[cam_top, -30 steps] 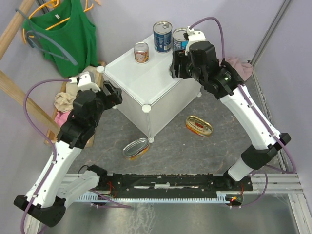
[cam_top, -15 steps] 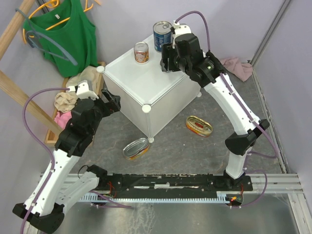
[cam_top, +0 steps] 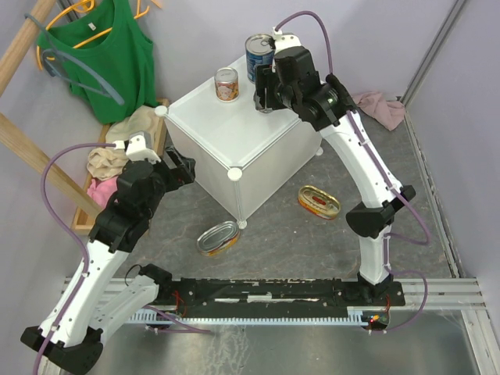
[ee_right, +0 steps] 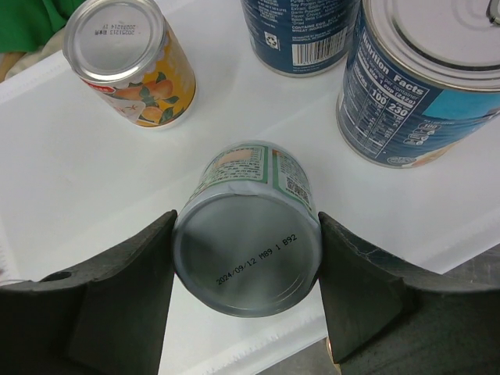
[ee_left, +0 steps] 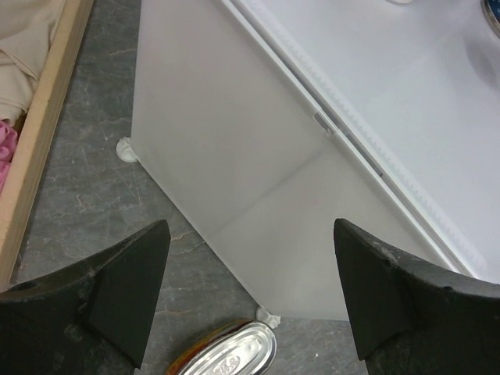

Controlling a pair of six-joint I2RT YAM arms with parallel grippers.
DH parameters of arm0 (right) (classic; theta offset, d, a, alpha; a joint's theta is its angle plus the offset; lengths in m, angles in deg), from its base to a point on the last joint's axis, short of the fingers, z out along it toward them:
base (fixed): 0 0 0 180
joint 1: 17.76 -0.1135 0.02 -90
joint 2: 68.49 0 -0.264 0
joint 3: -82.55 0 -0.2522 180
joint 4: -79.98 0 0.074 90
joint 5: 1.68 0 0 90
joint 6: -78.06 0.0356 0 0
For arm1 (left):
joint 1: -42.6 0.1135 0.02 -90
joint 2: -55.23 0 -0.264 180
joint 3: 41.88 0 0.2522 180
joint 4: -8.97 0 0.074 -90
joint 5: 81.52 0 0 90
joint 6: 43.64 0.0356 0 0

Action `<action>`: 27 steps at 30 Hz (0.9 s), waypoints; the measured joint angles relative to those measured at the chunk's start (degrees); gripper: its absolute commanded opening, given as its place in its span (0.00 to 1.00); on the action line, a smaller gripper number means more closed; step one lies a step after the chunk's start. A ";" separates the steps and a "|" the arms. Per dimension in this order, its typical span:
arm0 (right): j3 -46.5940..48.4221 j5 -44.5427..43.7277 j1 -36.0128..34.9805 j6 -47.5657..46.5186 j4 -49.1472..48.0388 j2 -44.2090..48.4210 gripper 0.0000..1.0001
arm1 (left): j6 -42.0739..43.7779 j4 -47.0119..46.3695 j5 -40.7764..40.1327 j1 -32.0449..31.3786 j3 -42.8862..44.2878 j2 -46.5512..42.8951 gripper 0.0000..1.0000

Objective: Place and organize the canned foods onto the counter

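Observation:
My right gripper (cam_top: 266,92) is over the white counter (cam_top: 226,129), shut on the small green-white can (ee_right: 247,226), whose silvery end faces the wrist camera. Around it on the counter top (ee_right: 70,180) stand the orange-red can (ee_right: 133,62) and two tall blue-labelled cans (ee_right: 301,31) (ee_right: 426,78). In the top view I see the orange-red can (cam_top: 226,83) and one blue can (cam_top: 260,56); the other is hidden by the arm. Two oval tins (cam_top: 217,238) (cam_top: 319,201) lie on the floor. My left gripper (cam_top: 181,168) is open and empty beside the counter's left wall (ee_left: 234,156).
A wooden clothes rack (cam_top: 23,148) with a green top (cam_top: 101,58) and piled cloths (cam_top: 105,164) stands at the left; its base board (ee_left: 47,133) is close to my left gripper. One oval tin (ee_left: 230,355) lies at the counter's near corner foot. A pink cloth (cam_top: 383,109) lies at the right wall.
My right arm has carried the green-white can left and farther back over the counter, towards the other cans. My left arm has shifted only slightly.

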 measured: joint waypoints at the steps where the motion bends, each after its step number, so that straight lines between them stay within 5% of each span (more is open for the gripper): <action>1: 0.96 0.00 0.00 0.13 0.83 -0.57 0.13 | 0.00 0.00 0.22 0.00 0.00 0.00 0.91; 20: 4.00 0.33 0.00 1.22 3.89 -3.06 0.19 | -0.39 -0.04 1.09 0.00 -0.13 0.20 0.91; 27: 4.24 0.48 0.02 1.44 3.52 -3.82 0.30 | -0.42 -0.07 1.14 0.00 -0.24 0.46 0.91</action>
